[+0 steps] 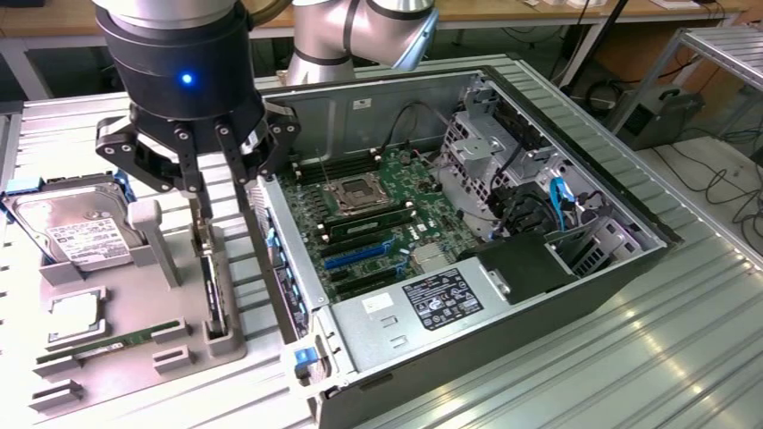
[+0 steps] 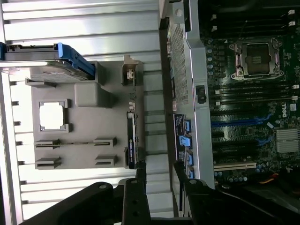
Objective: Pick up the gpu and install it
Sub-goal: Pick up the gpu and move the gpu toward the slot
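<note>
Gripper (image 1: 224,210) well above the grey parts tray (image 1: 131,304), at the tray's edge nearest the open computer case (image 1: 549,295). Jaws part open, nothing clamped between them, bare table slats visible through the gap in the wrist view. Gpu (image 1: 214,290) upright on its long edge in a slot along that same tray edge, thin and dark, seated in the tray. One of the fingers (image 2: 140,180) in line with the card's end in the wrist view; contact impossible to tell. Hard drive (image 1: 74,234) with a blue bracket propped at the tray's corner on the exterior view's left. Square processor chip (image 1: 74,313) flat in a pocket of the tray, slim green RAM stick (image 1: 105,347) in clips beyond it from the drive. Case on its side on the slatted metal table (image 1: 620,357), motherboard (image 1: 381,210) exposed, blue and black expansion slots facing up.
</note>
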